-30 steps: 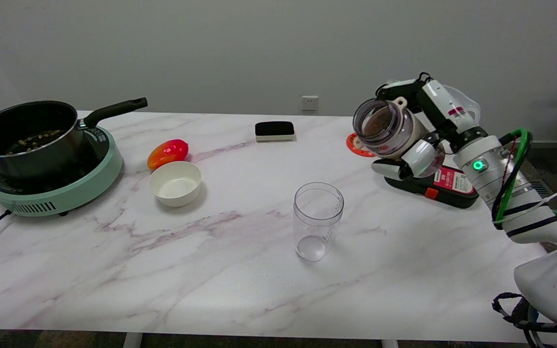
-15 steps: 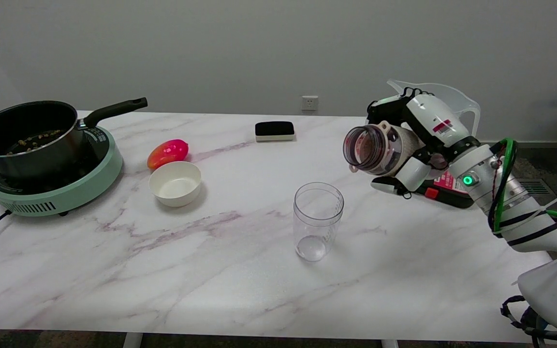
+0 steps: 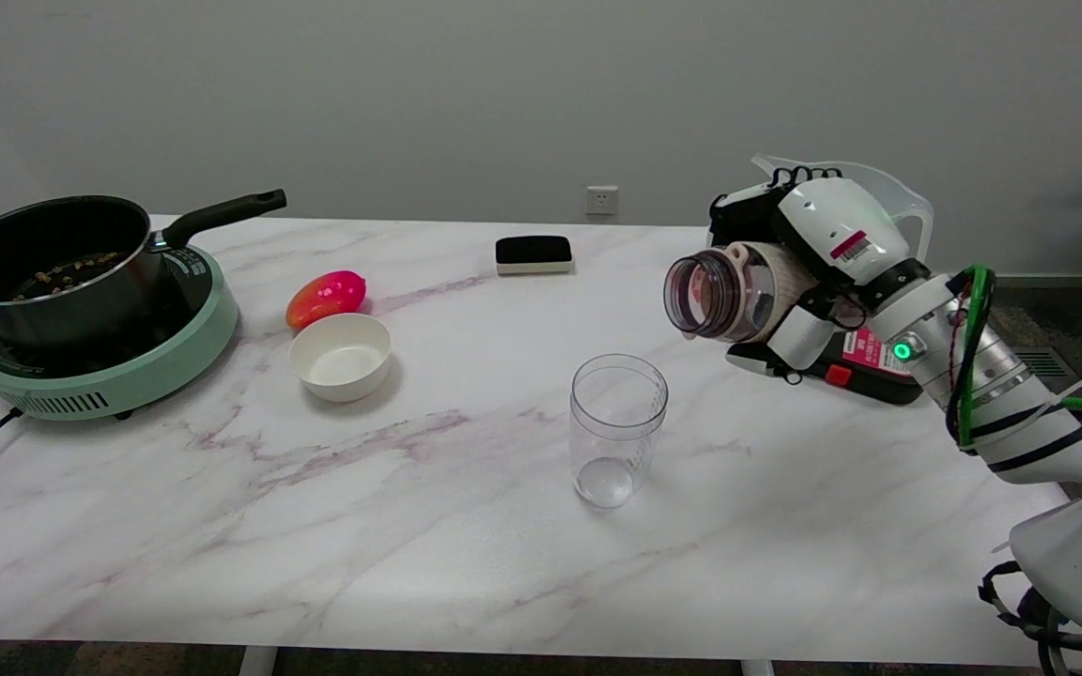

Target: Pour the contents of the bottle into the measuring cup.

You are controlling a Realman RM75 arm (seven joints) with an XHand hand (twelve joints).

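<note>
**Bottle tipped, cup waiting**

The clear bottle [image 3: 729, 293] is lying almost on its side in the air, open mouth facing left, above and right of the clear measuring cup [image 3: 616, 430], which is standing upright, apparently empty.

Single head view, above the table [image 3: 466, 582] near edge, looking down and across toward the back wall [image 3: 466, 94]

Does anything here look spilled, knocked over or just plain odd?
Nothing looks spilled or damaged. The only thing askew is the bottle, which the right hand holds tipped on its side in the air, mouth toward the upright, empty-looking measuring cup. That fits pouring.
</note>
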